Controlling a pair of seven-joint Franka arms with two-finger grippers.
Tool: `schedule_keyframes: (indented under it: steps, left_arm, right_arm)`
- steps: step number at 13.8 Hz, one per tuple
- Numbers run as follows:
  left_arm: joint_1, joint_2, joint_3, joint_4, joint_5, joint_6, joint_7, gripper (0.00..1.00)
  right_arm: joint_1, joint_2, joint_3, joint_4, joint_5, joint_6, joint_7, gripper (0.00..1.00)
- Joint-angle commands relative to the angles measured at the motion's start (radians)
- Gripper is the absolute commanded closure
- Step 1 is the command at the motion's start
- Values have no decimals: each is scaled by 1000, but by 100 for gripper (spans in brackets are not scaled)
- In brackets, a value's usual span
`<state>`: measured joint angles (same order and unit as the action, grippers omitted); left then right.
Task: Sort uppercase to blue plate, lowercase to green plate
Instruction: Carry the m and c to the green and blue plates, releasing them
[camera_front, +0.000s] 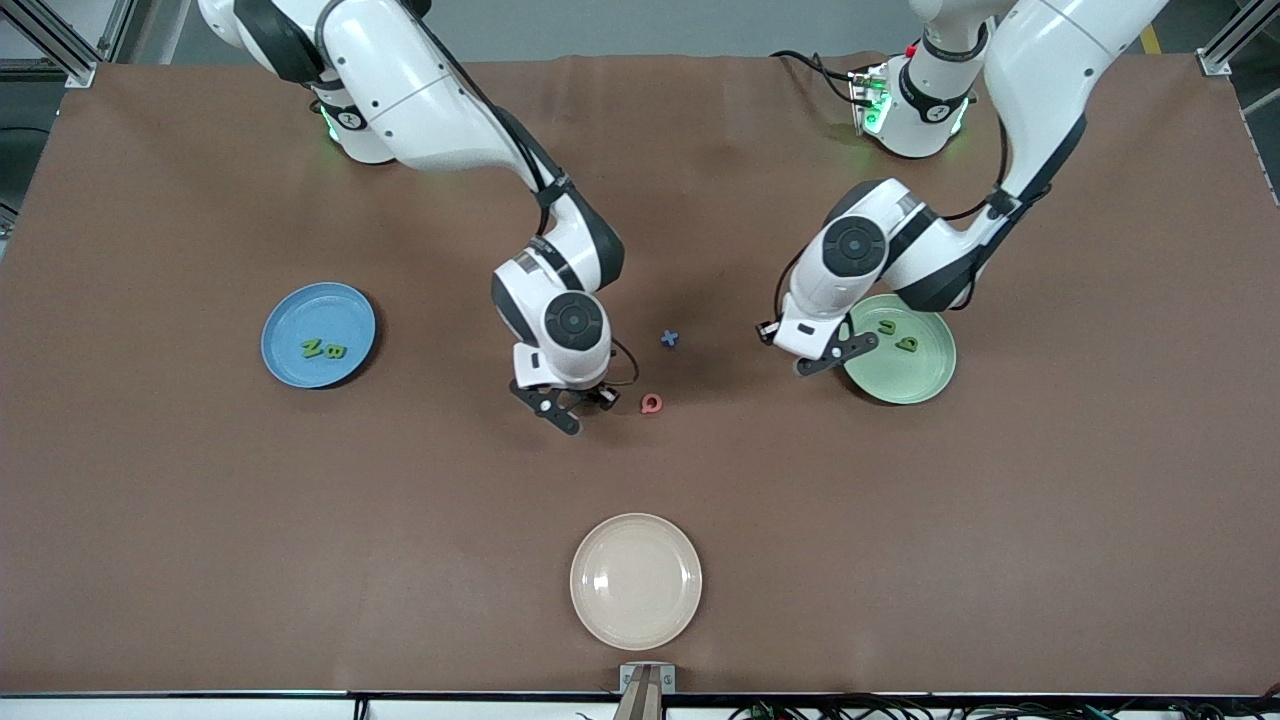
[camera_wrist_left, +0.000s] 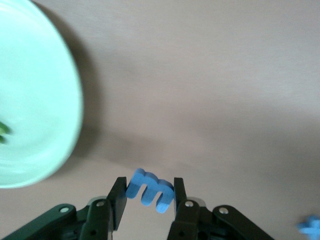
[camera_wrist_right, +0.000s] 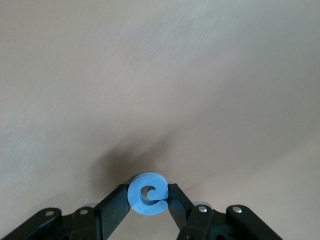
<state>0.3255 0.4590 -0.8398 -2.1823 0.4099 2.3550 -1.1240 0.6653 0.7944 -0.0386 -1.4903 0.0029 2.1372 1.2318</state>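
Front view: my right gripper (camera_front: 572, 408) mid-frame beside red Q (camera_front: 651, 403); blue x (camera_front: 669, 339) above it. My left gripper (camera_front: 836, 355) at green plate (camera_front: 925, 378) edge, right of centre; blue plate (camera_front: 292, 352) mid-left.

Left wrist view: fingers (camera_wrist_left: 118, 199) clamped on blue m (camera_wrist_left: 150, 189), bottom centre.

Right wrist view: fingers (camera_wrist_right: 116, 202) clamped on blue G (camera_wrist_right: 147, 193), bottom centre.

Green plate (camera_wrist_left: 45, 100) cut off; contents blurred.

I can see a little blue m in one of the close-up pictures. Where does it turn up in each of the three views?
Front view: the blue m cannot be made out; the left gripper sits by the green plate.
Left wrist view: blue m is pinched between that gripper's fingers.
Right wrist view: not in it.
Shared landmark: the green plate, in the front and left wrist views.
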Motion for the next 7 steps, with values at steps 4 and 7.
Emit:
schedule_keyframes:
  steps: [4, 7]
  left_arm:
    - [237, -105, -73, -158, 107, 20, 199, 85]
    - [303, -83, -73, -172, 184, 73, 205, 85]
  right_arm:
    - [-173, -298, 13, -327, -9, -33, -348, 100]
    - [-265, -453, 13, -517, -9, -20, -526, 100]
